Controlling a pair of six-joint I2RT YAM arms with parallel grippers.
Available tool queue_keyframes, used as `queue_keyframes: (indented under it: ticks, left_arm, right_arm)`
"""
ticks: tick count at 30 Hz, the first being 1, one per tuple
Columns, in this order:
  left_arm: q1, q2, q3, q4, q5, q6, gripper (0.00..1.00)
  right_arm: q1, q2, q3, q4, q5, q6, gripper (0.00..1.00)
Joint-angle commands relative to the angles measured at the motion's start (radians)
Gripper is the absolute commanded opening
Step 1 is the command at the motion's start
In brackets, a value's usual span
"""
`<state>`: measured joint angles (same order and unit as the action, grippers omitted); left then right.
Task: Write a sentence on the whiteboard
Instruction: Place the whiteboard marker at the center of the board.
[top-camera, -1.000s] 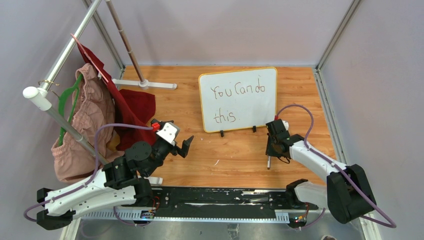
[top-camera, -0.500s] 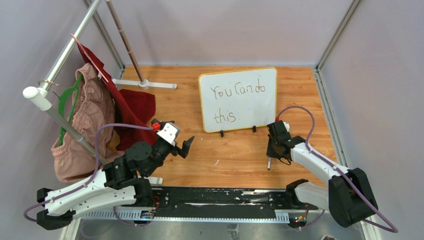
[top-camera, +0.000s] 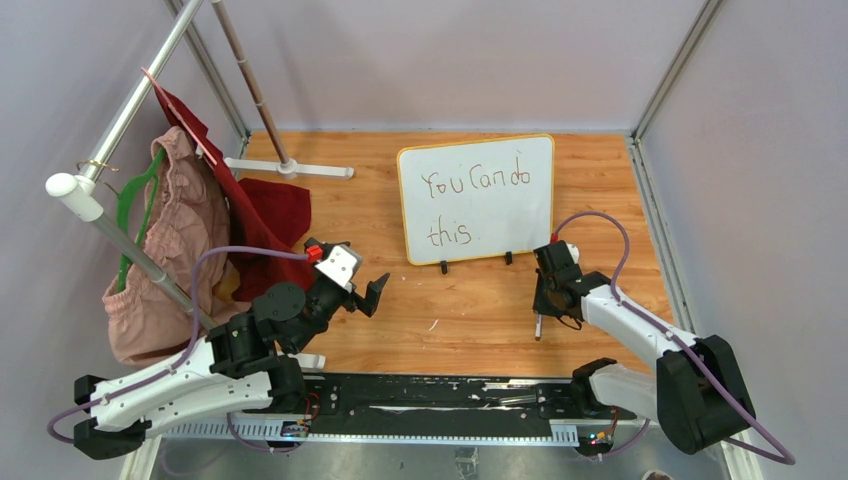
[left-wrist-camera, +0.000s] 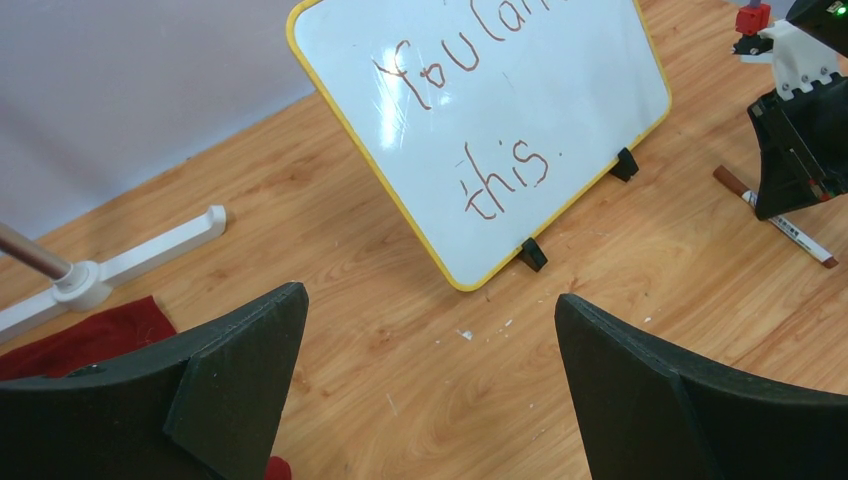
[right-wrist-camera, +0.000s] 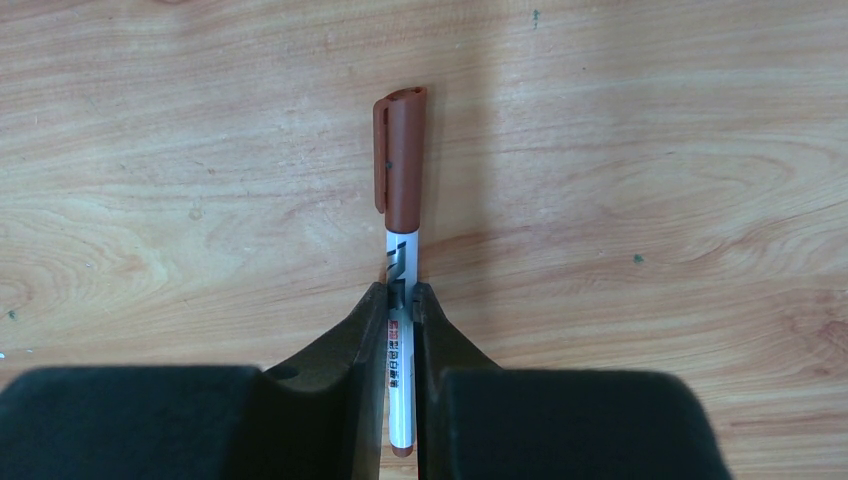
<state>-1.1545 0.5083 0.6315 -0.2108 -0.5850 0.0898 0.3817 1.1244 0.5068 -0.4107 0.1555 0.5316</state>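
Two lines of reddish-brown handwriting, the sentence (top-camera: 475, 182), read "You Can do" above "this." on the whiteboard (top-camera: 477, 198), which stands tilted back on two small black clip feet at upper centre of the overhead frame, on the wooden surface (top-camera: 460, 310). From here I judge the board light, thin and stiff, its face glossy and easy to smear. A push would likely slide or tip it, so I would take it only by the yellow rim. Just below and right of the board, my right tool (right-wrist-camera: 400, 292) is closed on the white barrel of a marker (right-wrist-camera: 402, 200) with its brown cap on. The marker looks light, rigid and smooth, apt to swivel in a narrow pinch, and the barrel behind the cap seems the best hold. Its barrel carries black print too small for me to read. My left tool (left-wrist-camera: 430, 300) hangs wide open and empty at lower left of the board.
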Motion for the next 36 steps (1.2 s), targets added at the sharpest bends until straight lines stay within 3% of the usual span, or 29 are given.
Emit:
queue_keyframes:
  ticks: [1,22,36]
  left_arm:
    - [-0.002,-0.006,-0.007,0.033,0.003,-0.010,1.00]
    - [-0.002,-0.005,-0.009,0.036,0.008,-0.015,1.00]
    - [-0.003,-0.004,-0.010,0.037,0.011,-0.016,1.00]
  right_arm:
    - [-0.016,0.021,-0.012,-0.013,-0.005,-0.001,0.00]
    - [-0.017,0.001,-0.020,-0.011,-0.006,0.000,0.16]
    - [-0.018,-0.044,-0.020,-0.027,-0.007,0.009,0.40]
